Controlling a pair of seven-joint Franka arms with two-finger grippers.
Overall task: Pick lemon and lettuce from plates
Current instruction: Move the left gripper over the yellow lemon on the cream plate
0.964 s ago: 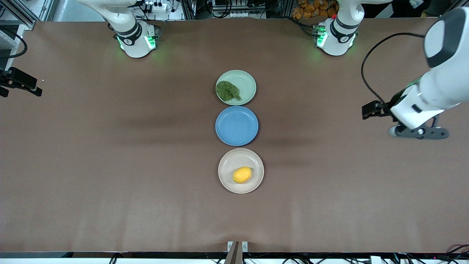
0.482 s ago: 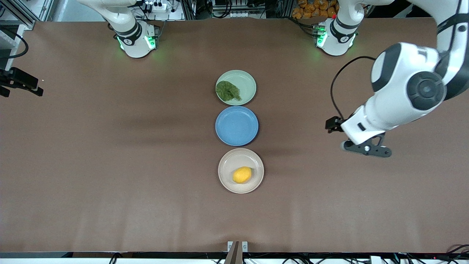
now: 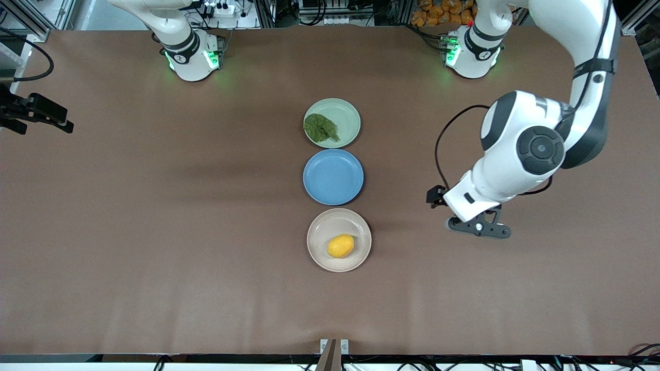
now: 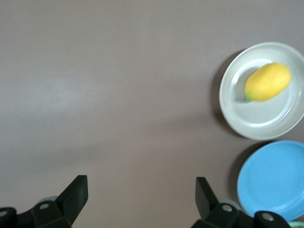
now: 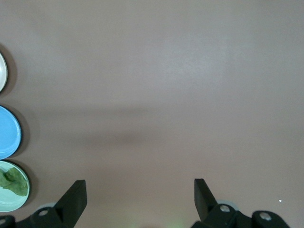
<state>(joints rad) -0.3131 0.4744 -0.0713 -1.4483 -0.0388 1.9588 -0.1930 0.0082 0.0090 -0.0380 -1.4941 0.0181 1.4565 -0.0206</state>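
Wide brown bench [image 3: 154, 232], carrying three round plates in a row down its middle. Farthest from the front camera, pale mint green plate [image 3: 332, 122] with crinkled dark green lettuce leaf [image 3: 320, 128] lying in it; then plain blue plate [image 3: 333, 176]; nearest, beige-cream plate [image 3: 339, 239] holding small oval yellow lemon [image 3: 341, 246]. Left pincer [image 3: 479, 227] over bare bench toward the left arm's end, beside the beige-cream plate, wide open, empty. Right pincer [image 5: 137, 199] over bare bench, wide open, empty.

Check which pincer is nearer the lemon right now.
Left. The left pincer hangs open over bare table beside the beige plate holding the lemon. The right pincer, also open, is at the right arm's end of the table.
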